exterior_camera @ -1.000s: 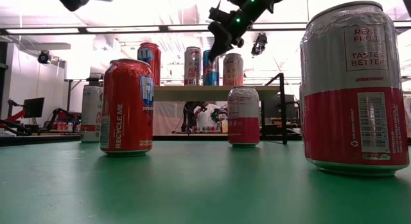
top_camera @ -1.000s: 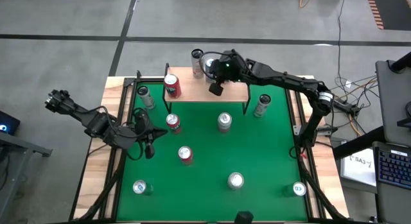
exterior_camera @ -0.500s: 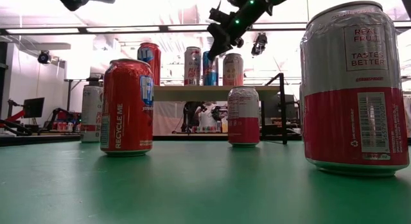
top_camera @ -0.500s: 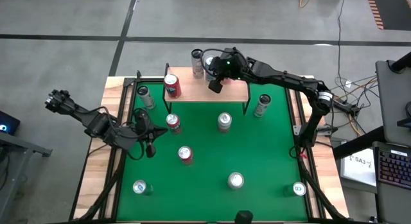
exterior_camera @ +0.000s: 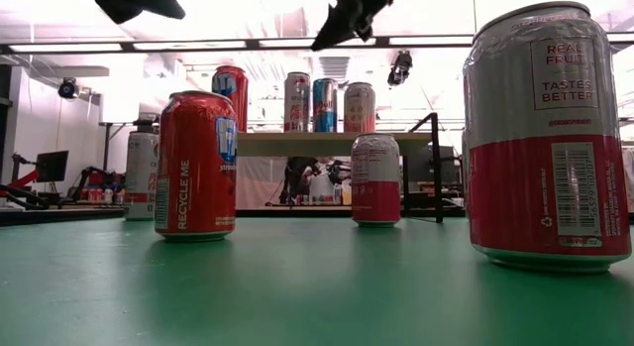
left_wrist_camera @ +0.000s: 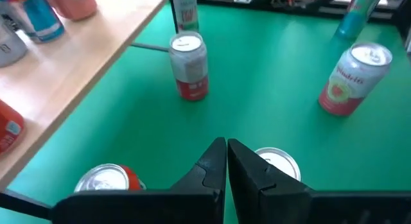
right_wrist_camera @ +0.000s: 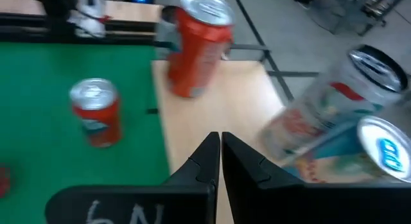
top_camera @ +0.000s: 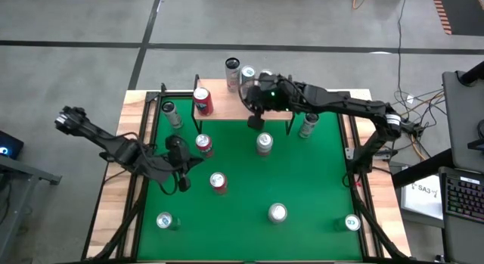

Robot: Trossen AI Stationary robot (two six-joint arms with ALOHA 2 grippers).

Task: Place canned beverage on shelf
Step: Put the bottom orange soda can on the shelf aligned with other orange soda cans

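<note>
Right gripper (top_camera: 255, 120) hung over shelf's (top_camera: 276, 109) front edge, fingers pressed together, gripping nothing. Shelf stood at table's (top_camera: 318, 181) far end. Red can (top_camera: 202, 101) upright near shelf's left end; three more cans (exterior_camera: 328, 105) upright further along, perhaps bunched close. Left gripper (top_camera: 181, 182) hovered over green mat, closed, empty, near red can (top_camera: 218, 182).

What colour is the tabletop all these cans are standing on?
Green, a plain green surface, clearest in the high view.

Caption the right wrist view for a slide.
Shut right pincer above the shelf, a red can standing ahead.
</note>
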